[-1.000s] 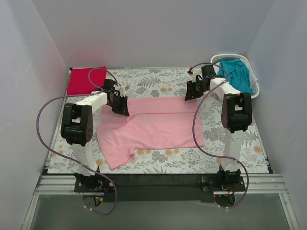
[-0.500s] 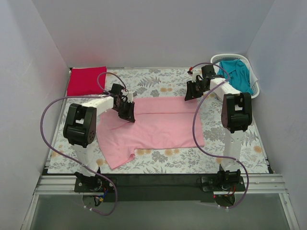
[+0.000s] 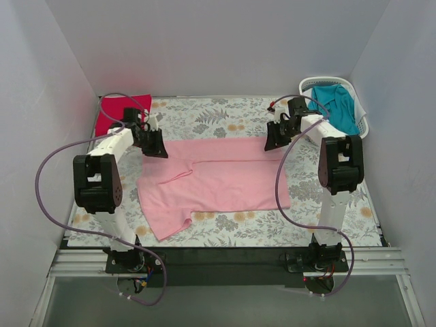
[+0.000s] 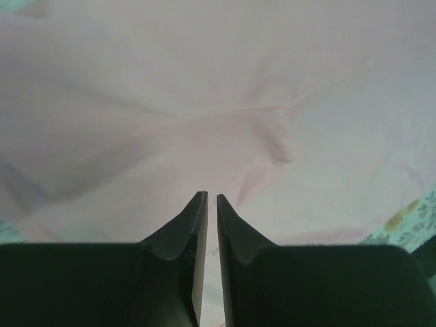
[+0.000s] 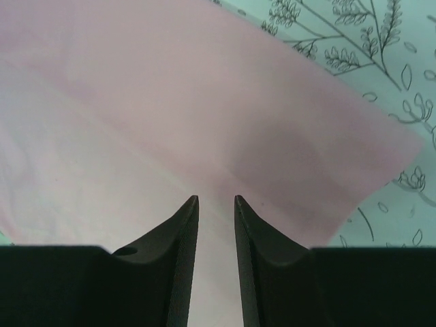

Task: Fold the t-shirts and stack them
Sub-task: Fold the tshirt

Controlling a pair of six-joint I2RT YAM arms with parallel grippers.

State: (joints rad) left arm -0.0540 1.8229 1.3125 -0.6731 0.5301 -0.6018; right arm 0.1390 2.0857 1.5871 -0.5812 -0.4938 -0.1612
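The light pink t-shirt (image 3: 225, 180) lies partly folded on the floral cloth, with its far side turned in along its length and the sleeve folded in at the left. My left gripper (image 3: 157, 148) hovers at its far left corner; in the left wrist view (image 4: 210, 196) the jaws are almost together with nothing between them, and pink fabric (image 4: 204, 102) lies below. My right gripper (image 3: 271, 143) is at the far right corner; its jaws (image 5: 216, 197) stand a little apart over the pink fabric (image 5: 170, 102), holding nothing. The red t-shirt (image 3: 112, 117) lies folded at the back left. The teal t-shirt (image 3: 336, 103) is in the basket.
The white slatted basket (image 3: 361, 126) stands at the back right against the wall. The grey-and-orange floral cloth (image 3: 218, 119) covers the table; it also shows in the right wrist view (image 5: 381, 61). White walls close in on three sides.
My left gripper went right over the shirt's shoulder, then drew back to the far left corner. The shoulder fabric now lies folded inward. The right gripper barely moved.
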